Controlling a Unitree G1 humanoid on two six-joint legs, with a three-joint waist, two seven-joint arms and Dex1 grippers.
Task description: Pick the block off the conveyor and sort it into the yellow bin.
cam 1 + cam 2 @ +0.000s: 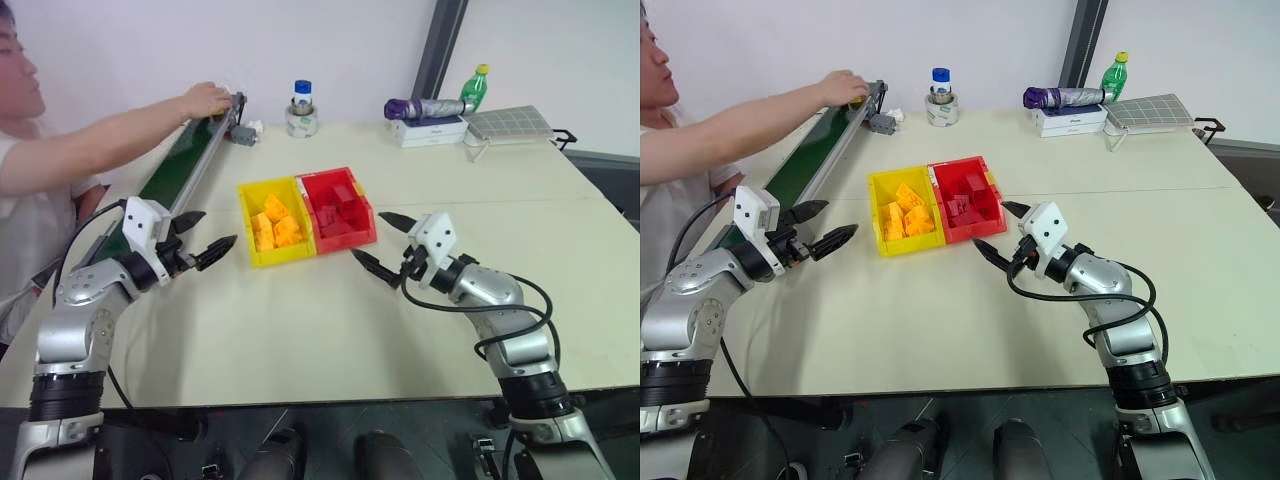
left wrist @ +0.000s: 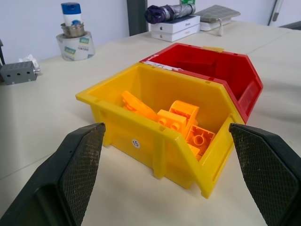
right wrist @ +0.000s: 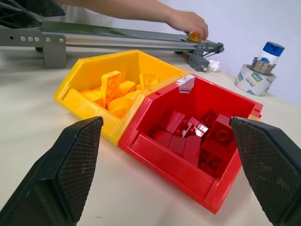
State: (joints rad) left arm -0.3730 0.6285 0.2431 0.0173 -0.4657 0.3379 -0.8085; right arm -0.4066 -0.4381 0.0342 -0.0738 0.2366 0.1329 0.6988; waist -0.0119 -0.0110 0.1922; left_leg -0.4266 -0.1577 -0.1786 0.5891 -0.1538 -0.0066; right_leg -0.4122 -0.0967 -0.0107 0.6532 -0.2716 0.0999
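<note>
Head stereo looked down over the surface (image 1: 330,330); wrist cams sat close, both sharing the yellow bin (image 2: 155,136).

Both arms reach forward at about the same height, bent so the two wrists angle inward toward each other. The left gripper (image 1: 205,240) points level, forward and to the right, its black fingers spread wide with nothing between them. The right gripper (image 1: 381,243) mirrors it, pointing forward and to the left, fingers also wide apart and holding nothing.
</note>
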